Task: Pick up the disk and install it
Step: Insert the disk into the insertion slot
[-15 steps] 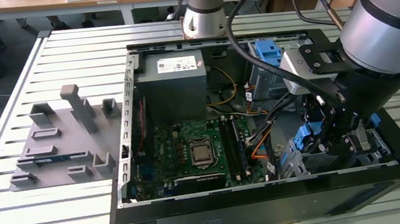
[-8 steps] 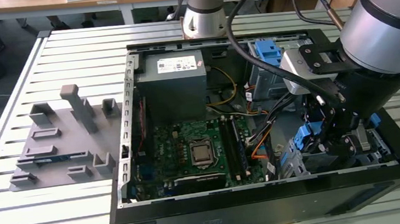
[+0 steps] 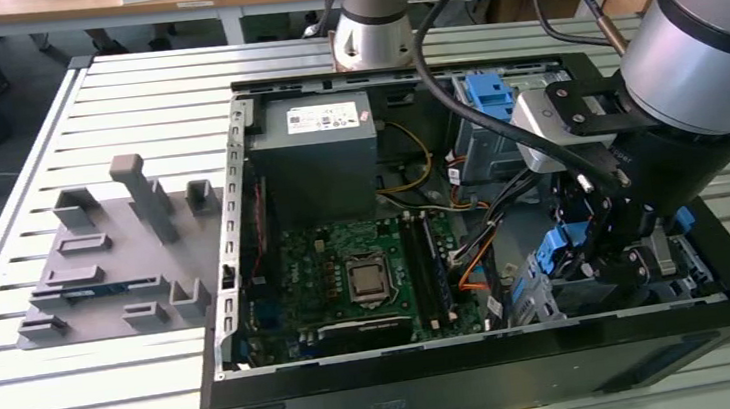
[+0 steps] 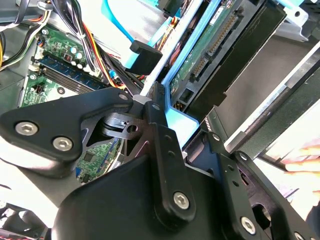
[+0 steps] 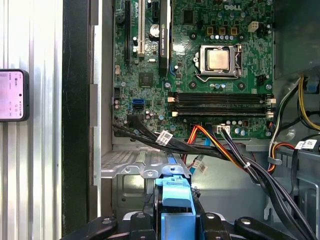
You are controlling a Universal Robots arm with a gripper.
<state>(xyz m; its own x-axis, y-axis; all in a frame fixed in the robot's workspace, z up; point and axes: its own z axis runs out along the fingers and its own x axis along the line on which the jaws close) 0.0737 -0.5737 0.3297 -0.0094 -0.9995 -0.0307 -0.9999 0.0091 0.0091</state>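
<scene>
My gripper (image 3: pixel 601 260) is low inside the open computer case (image 3: pixel 231 278), at the corner on the exterior view's right near the front wall. It is shut on the disk (image 4: pixel 215 47), which stands on edge. In the second wrist view the disk's green circuit board and connector face the camera, and the blue bracket (image 4: pixel 181 121) sits pinched between the black fingers (image 4: pixel 161 117). In the first wrist view the blue bracket (image 5: pixel 175 197) rises between the gripper's (image 5: pixel 175 222) two sides, just above a silver metal bay floor (image 5: pixel 142 167). The bracket (image 3: pixel 560 246) shows blue beside the gripper in the exterior view.
The motherboard (image 3: pixel 359 275) covers part of the case floor, with the grey power-supply box (image 3: pixel 317 159) behind it and a metal cage with a blue latch (image 3: pixel 496 101) at the back. Cable bundles (image 5: pixel 215 147) run close by the gripper. A grey fixture (image 3: pixel 116 259) stands on the slatted table.
</scene>
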